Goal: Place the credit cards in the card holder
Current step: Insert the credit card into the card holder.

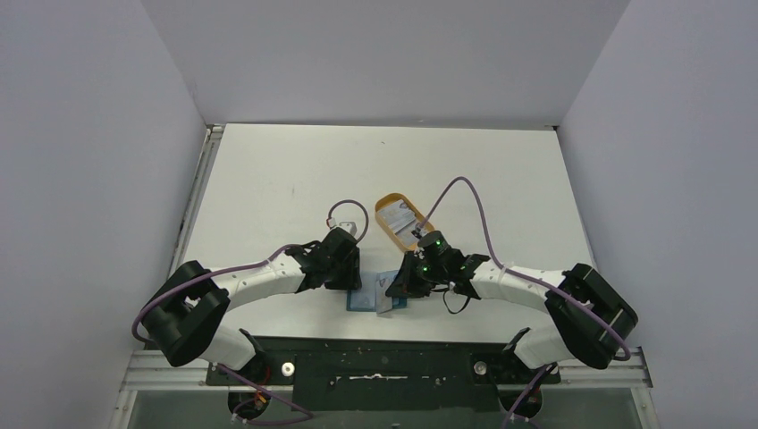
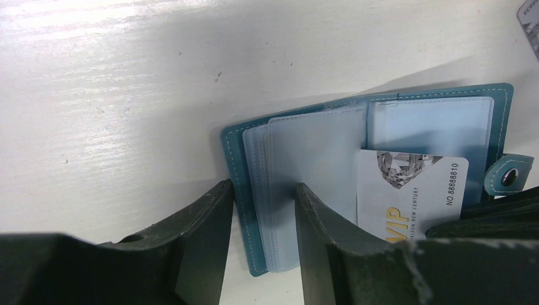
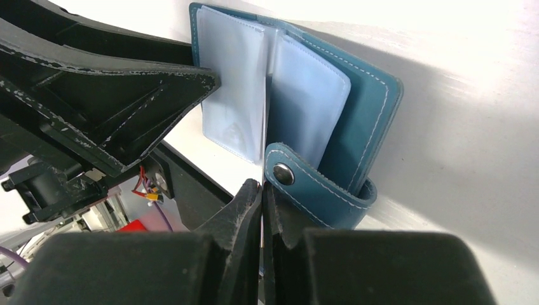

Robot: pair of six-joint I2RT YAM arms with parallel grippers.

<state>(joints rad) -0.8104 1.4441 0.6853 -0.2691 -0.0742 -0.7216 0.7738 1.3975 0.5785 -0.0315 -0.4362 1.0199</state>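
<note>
The teal card holder (image 1: 365,300) lies open near the table's front edge, its clear pockets facing up (image 2: 318,146). My left gripper (image 2: 264,186) is open and straddles the holder's left edge: one finger stands on the table, the other on the pocket stack. My right gripper (image 3: 262,188) is shut on a silvery "VIP" credit card (image 2: 413,187). The card's far end sits among the pockets on the holder's right half, beside the snap tab (image 3: 284,173). In the right wrist view the card (image 3: 264,136) shows edge-on. More cards (image 1: 400,217) lie in the tray.
The orange-tan oval tray (image 1: 386,198) stands just behind the holder. A corner of one of its cards (image 2: 529,18) shows in the left wrist view. My left gripper's fingers (image 3: 114,95) fill the upper left of the right wrist view. The table's front edge is close by.
</note>
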